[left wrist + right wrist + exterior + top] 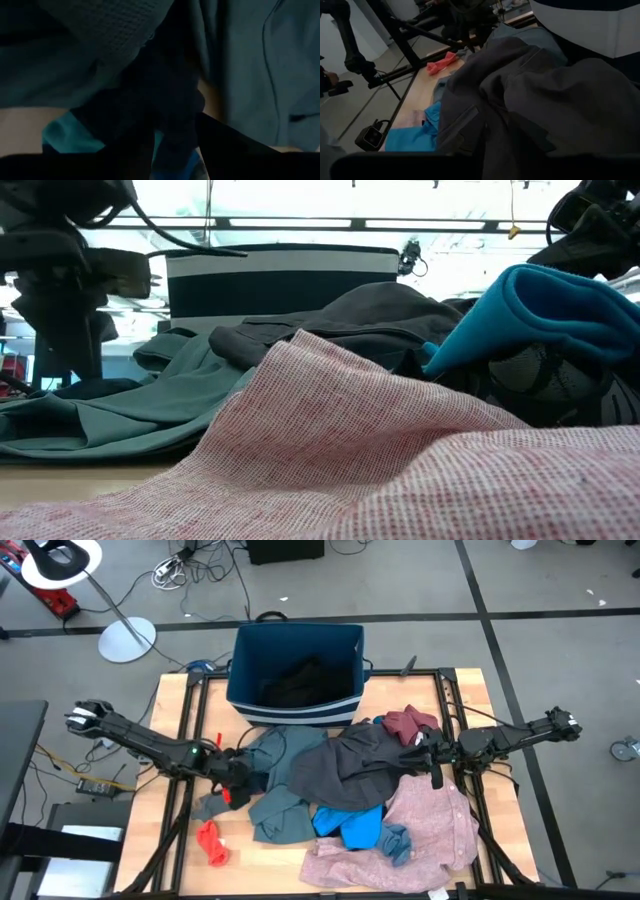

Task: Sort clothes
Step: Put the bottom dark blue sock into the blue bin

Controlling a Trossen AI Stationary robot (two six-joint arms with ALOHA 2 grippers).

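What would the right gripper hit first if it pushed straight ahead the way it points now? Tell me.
Most likely the dark grey garment. It fills the right wrist view directly ahead, and from above the right gripper sits at its edge. The exact gap is unclear.

Clothes pile (340, 790) covering table centre and right, bin (296, 675) blocking the far edge, bare wood (165, 850) open at near-left around small red piece (211, 842), left gripper (232, 772) and right gripper (425, 758) flanking the heap.
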